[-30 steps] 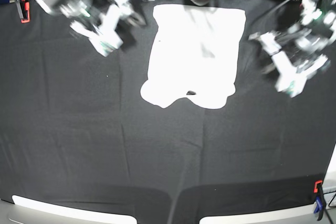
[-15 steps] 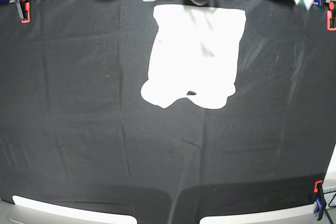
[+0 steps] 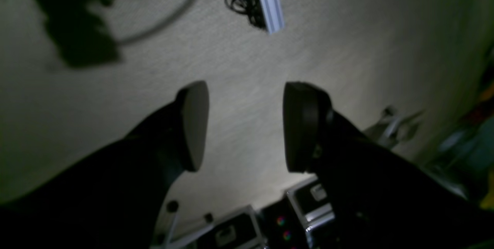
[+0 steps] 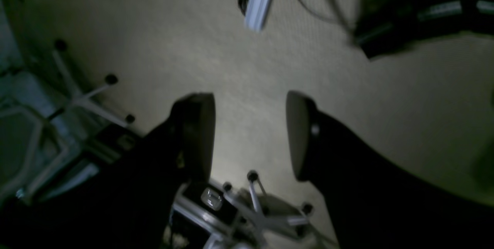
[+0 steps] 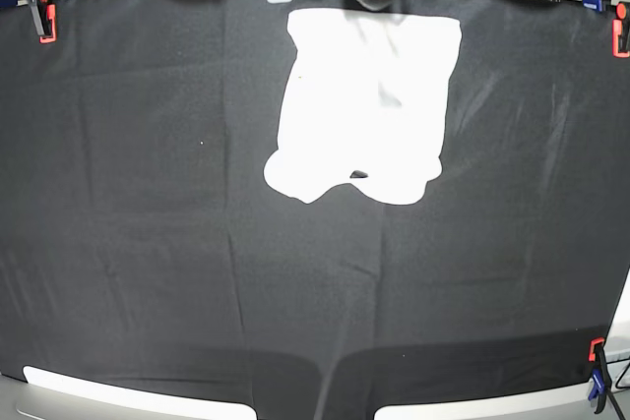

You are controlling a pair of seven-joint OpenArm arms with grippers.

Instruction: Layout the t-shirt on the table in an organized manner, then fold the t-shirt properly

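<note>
White t-shirt (image 5: pixel 364 105) lies as a rough folded rectangle at the far middle of the black surface (image 5: pixel 148 243); both arms have just pulled away, left claw (image 3: pixel 245 125) and right claw (image 4: pixel 251 135) spread, empty; folding looks finished.

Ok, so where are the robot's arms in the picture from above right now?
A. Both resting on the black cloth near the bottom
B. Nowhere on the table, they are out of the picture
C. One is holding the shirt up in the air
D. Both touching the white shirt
B: the base view shows only the t-shirt lying alone on the table, with no arm over either.
</note>
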